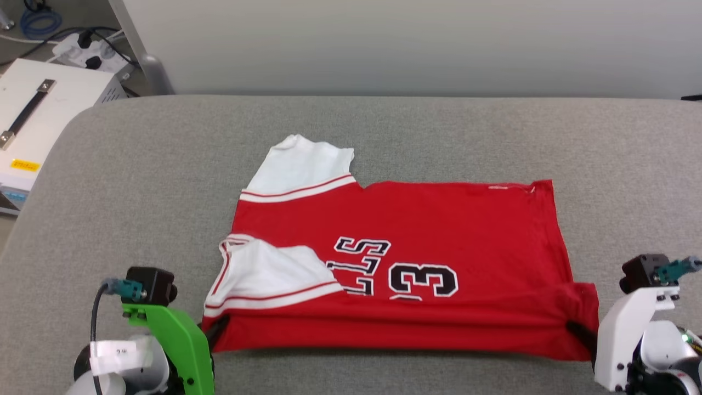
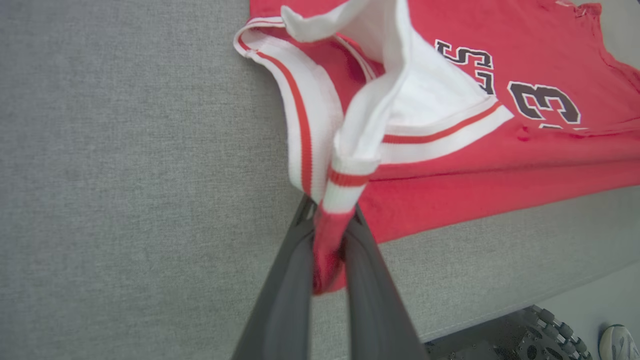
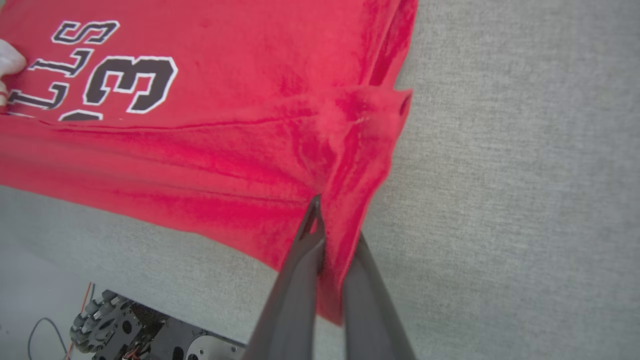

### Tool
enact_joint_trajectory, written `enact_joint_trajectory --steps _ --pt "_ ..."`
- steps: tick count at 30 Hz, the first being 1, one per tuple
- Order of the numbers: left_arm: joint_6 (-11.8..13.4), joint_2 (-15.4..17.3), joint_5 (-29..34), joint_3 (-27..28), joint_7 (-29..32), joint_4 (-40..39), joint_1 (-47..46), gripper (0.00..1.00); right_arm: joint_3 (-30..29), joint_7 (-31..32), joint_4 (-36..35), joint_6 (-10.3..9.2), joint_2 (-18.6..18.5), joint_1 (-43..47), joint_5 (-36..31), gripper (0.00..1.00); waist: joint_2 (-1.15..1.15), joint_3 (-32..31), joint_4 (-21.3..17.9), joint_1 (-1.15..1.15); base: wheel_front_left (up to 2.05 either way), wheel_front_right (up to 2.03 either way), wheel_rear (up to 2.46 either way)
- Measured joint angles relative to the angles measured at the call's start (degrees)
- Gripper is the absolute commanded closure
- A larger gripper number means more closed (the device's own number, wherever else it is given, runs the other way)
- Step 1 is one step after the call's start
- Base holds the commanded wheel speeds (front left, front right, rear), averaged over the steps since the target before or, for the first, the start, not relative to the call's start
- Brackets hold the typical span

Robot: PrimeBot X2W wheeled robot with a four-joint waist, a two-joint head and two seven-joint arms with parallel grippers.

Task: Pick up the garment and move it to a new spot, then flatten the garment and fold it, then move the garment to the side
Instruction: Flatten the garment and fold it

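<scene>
The garment (image 1: 439,230), a red jersey with white striped-trim sleeves and black letters, lies spread sideways on the grey table, its near edge lifted and doubled over. My left gripper (image 1: 215,331) is shut on the near left corner by the sleeve; in the left wrist view the garment (image 2: 450,170) bunches red and white between the dark fingers (image 2: 280,285) of the gripper (image 2: 330,210). My right gripper (image 1: 578,332) is shut on the near right corner; in the right wrist view the garment (image 3: 225,150) pinches into folds at the gripper (image 3: 335,220).
The grey padded table (image 1: 137,181) has bare room left, right and beyond the jersey. A white box with a black handle (image 1: 33,109) and a power strip (image 1: 90,52) sit off its far left corner. The robot's wheeled base (image 3: 115,325) lies below the near edge.
</scene>
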Motion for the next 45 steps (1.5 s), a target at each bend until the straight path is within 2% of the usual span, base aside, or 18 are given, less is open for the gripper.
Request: enact_joint_trajectory --steps 5,10,11,12,13,14,15,20,27,30,35,42,45 --pt "2.09 -0.04 -1.04 -0.15 0.47 -0.59 6.59 1.00 -2.59 1.20 -3.19 0.00 3.44 7.44 -1.74 1.00 0.00 -2.80 -0.37 0.00 0.00 0.00 0.00" --pt "2.81 -2.75 -1.66 -1.36 -0.56 1.77 9.88 1.00 -4.10 -0.82 -2.44 0.00 6.79 10.51 -2.86 1.00 0.00 -2.82 -1.04 0.00 0.00 0.00 0.00" --pt "2.80 -3.31 -1.67 -1.44 -1.05 2.46 9.79 1.00 -4.33 -1.79 -1.86 0.00 7.28 10.51 -2.94 0.93 0.00 -2.57 -1.06 0.00 0.00 0.00 0.00" --pt "2.80 -3.92 -1.85 -1.54 -1.21 3.43 9.68 1.00 -4.47 -2.65 -1.11 0.00 7.80 10.50 -2.93 0.62 0.00 -2.24 -1.04 0.00 0.00 0.00 0.00" --pt "2.72 -4.43 -2.03 -1.83 -1.19 4.45 9.49 0.76 -4.35 -3.54 -0.34 0.00 8.06 10.50 -2.98 0.00 0.00 -1.91 -0.99 0.00 0.00 0.00 0.00" --pt "2.70 -4.78 -2.03 -2.04 -1.26 5.02 9.28 0.31 -4.33 -4.56 0.10 0.00 8.24 10.50 -2.94 0.00 0.00 -1.65 -0.96 0.00 0.00 0.00 0.00" --pt "2.59 -5.35 -2.07 -2.03 -1.90 5.71 8.81 0.00 -4.25 -5.95 0.71 0.00 8.53 10.44 -2.75 0.00 0.00 -1.32 -0.90 0.00 0.00 0.00 0.00" --pt "2.27 -5.87 -0.77 -1.62 -4.97 6.83 6.26 0.00 -4.02 -15.11 0.88 0.00 8.78 10.25 -3.02 0.00 0.00 -1.04 -0.64 0.00 0.00 0.00 0.00" --pt "4.85 -6.55 3.44 1.14 -13.94 6.70 2.86 0.00 -5.33 -30.26 -1.47 -0.01 10.18 10.24 -6.72 0.00 0.00 -2.34 -0.35 0.00 0.00 0.00 0.00" --pt "6.02 -7.34 5.26 2.14 -18.04 6.77 1.15 0.00 -5.03 -33.87 -2.49 -0.01 10.61 10.11 -7.64 0.00 0.00 -2.51 -0.70 0.00 0.00 0.00 0.00" --pt "5.79 -8.34 7.34 2.13 -22.86 7.79 -2.64 0.00 -5.22 -38.84 -5.27 -0.01 10.60 7.95 -10.71 0.00 0.00 -1.66 -1.75 0.00 0.00 0.00 0.00" --pt "3.99 -8.53 10.01 2.42 -27.08 11.14 -11.46 0.00 -3.59 -42.75 -10.22 0.00 9.91 3.11 -14.55 0.00 0.00 1.90 -3.52 0.00 0.00 0.00 0.00" --pt "2.36 -8.42 10.11 2.48 -27.40 13.40 -16.41 0.00 -2.86 -43.19 -11.44 -0.01 9.31 0.74 -14.94 0.00 0.00 4.10 -4.51 0.00 0.00 0.00 0.00"
